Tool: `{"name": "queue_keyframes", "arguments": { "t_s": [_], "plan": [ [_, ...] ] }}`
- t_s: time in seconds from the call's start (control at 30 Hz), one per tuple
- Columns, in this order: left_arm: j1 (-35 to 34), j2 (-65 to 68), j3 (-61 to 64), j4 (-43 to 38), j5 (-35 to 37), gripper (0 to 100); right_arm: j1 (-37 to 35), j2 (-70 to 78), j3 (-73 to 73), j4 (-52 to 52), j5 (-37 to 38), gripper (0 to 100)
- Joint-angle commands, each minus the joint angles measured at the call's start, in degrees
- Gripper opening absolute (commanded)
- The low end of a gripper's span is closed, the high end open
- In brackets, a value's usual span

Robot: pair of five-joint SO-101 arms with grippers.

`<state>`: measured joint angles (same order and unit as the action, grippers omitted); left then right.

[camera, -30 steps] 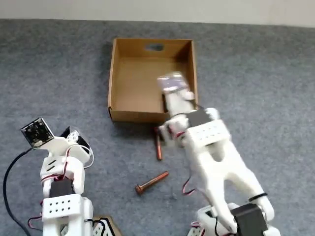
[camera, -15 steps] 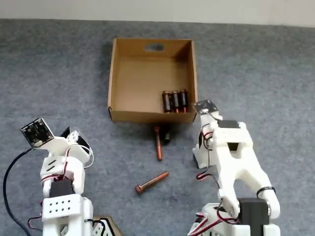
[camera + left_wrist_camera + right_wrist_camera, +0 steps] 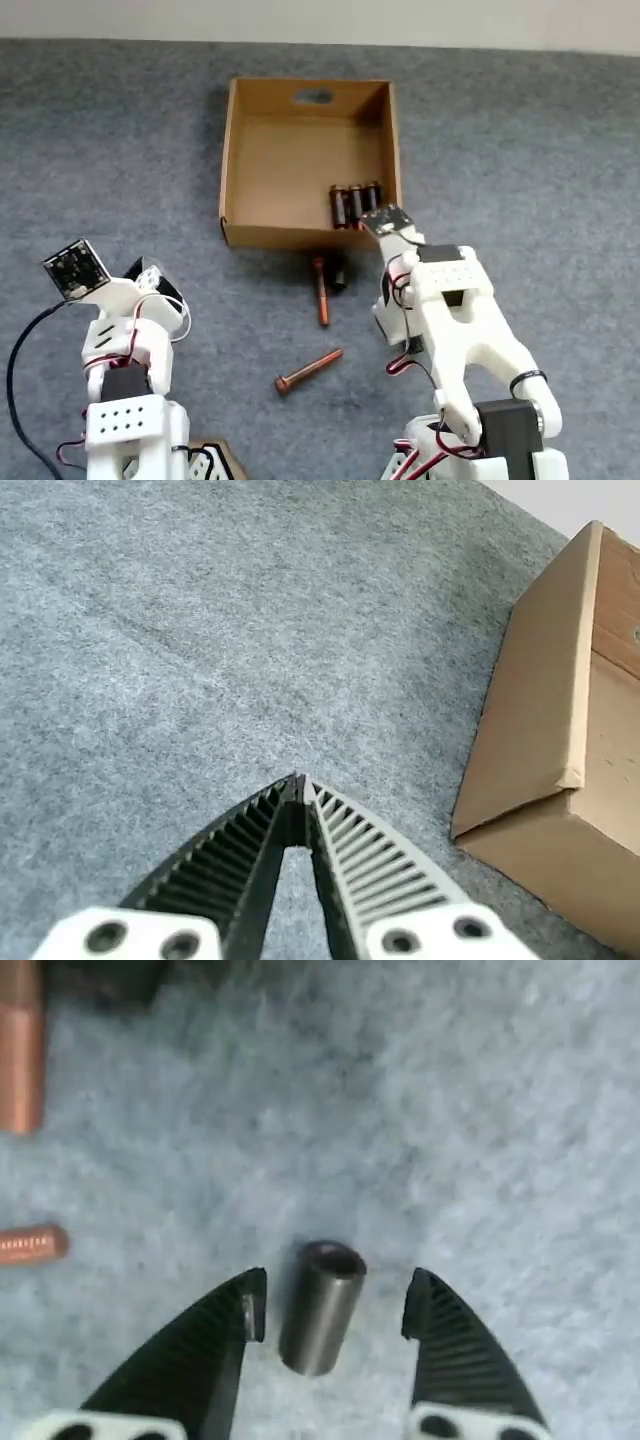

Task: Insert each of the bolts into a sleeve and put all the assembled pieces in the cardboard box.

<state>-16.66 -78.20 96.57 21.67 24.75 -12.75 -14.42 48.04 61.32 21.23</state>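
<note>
Three assembled pieces (image 3: 355, 205) lie side by side inside the cardboard box (image 3: 228, 150). They sit against its near wall, at the corner closest to the right arm (image 3: 455, 320). Two bolts remain loose on the grey felt bench (image 3: 120, 130).

The first bolt (image 3: 322, 292) lies just outside the box's near wall, its length pointing away from that wall. A dark sleeve (image 3: 338, 278) lies just beside the end nearest the box. The second bolt (image 3: 308, 369) lies at a slant closer to the arm bases, apart from the first, with its head toward the left arm (image 3: 125, 370).

Right gripper (image 3: 335, 1305): fingers apart, pointing down at the bench. Another sleeve (image 3: 320, 1308) lies on its side on the felt between the two fingers. A gap shows on either side of it, and neither finger touches it. Copper bolt parts show at the edge of the right wrist view, well clear of the fingers.

Left gripper (image 3: 298, 790): fingers together, tips meeting, nothing held between them. It hangs over bare felt, with a near corner of the box off to one side and not in contact. In the high view the left arm stands at its own side of the bench, well apart from both bolts.
</note>
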Motion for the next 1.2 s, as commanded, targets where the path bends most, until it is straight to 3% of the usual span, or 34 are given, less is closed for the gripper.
{"name": "queue_keyframes", "arguments": {
  "t_s": [0.0, 0.2, 0.4, 0.5, 0.6, 0.8, 0.9, 1.0, 1.17],
  "plan": [
    [1.01, -0.66, -0.40, -1.05, 0.35, 2, -0.48, 0.13, 0.13, -1.36, 0.53, 20.9],
    [1.01, -0.66, -0.40, -1.05, 0.35, 2, -0.48, 0.22, 1.89, -1.45, 0.53, 20.0],
    [0.92, -0.66, -0.40, -1.05, 0.35, 2, -0.48, -0.04, 5.14, -1.45, 0.53, 10.6],
    [0.92, -0.66, -0.40, -1.05, 0.35, 2, -0.48, -0.48, 4.79, -1.54, 0.26, 1.4],
    [0.92, -0.66, -0.40, -1.05, 0.35, 2, -0.31, -0.66, 2.24, -0.92, 0.18, 0.6],
    [1.01, -0.66, -0.40, -1.05, 0.00, 2, 4.18, -11.47, -8.04, 10.07, 0.09, 0.5],
    [1.19, -0.66, -0.57, -0.79, -7.56, 2, 5.23, -22.11, -8.66, 11.38, 0.00, 0.5],
    [2.07, -0.66, -2.24, 0.00, -14.68, 2, 5.32, -31.69, -3.82, 8.75, -5.54, 0.5],
    [5.49, -0.66, -11.74, 14.68, -19.34, 3, 5.32, -43.47, 9.27, -3.65, -16.70, 0.5]
  ]
}}
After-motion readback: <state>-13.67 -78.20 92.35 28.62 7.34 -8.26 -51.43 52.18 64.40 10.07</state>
